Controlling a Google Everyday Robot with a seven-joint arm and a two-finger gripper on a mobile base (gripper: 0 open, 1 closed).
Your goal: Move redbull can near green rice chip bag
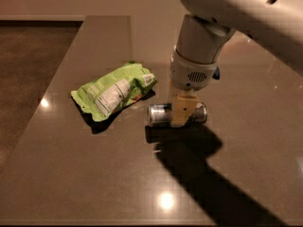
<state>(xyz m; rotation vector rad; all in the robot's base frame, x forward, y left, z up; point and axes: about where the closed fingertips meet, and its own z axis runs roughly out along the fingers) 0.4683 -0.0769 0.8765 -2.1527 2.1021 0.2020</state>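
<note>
The redbull can (pixel 160 114) is a slim silver-and-blue can, held on its side with its silver top facing left. My gripper (pixel 182 112) is shut on the can around its middle and holds it just above the dark table. The green rice chip bag (pixel 113 94) lies flat on the table just left of the can, its white label panel facing up. A small gap shows between the can's top and the bag's right end.
The dark glossy table (pixel 94 174) has its left edge running along the brown floor (pixel 28 60). A flat dark blue bar (pixel 216 73) peeks out behind my arm at the right. My arm's shadow falls on the table to the front right.
</note>
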